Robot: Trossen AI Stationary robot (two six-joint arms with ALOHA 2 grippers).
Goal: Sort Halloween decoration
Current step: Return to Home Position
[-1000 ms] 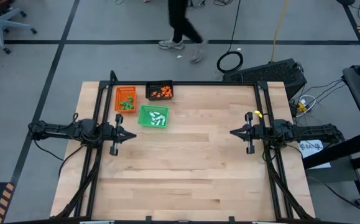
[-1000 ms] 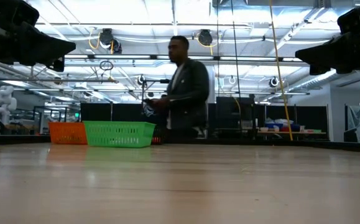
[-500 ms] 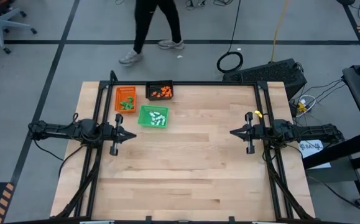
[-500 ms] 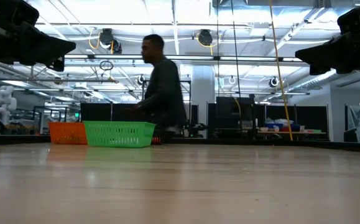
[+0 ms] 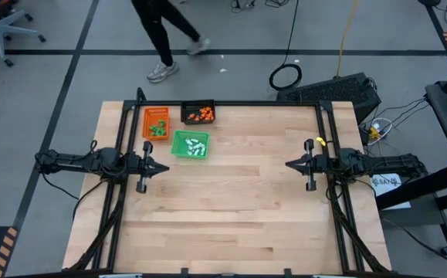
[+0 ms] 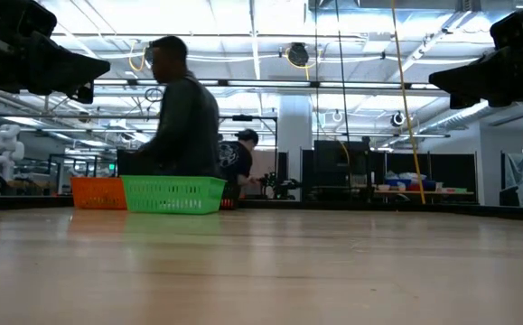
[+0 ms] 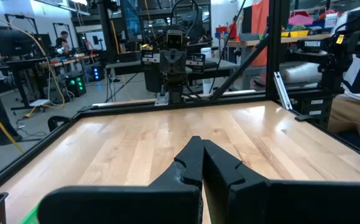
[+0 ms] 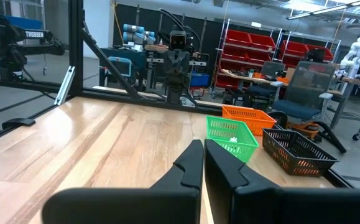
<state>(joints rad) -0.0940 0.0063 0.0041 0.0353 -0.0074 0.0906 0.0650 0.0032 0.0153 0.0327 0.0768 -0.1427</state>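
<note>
Wooden table [image 5: 231, 224], 2 grippers parked, pieces in 3 trays.
Midway across the boards, the left gripper [image 5: 165, 168] and the right gripper [image 5: 289, 164] hang at opposite sides, facing each other, each with its fingers pressed together on nothing. Toward the far left corner lies the Halloween decoration [image 5: 195, 145]: white bits in the green tray [image 5: 178, 147], green bits in the orange tray [image 5: 147, 122], orange bits in the black tray [image 5: 186, 114]. Beyond the table a person [image 5: 155, 31] walks.
</note>
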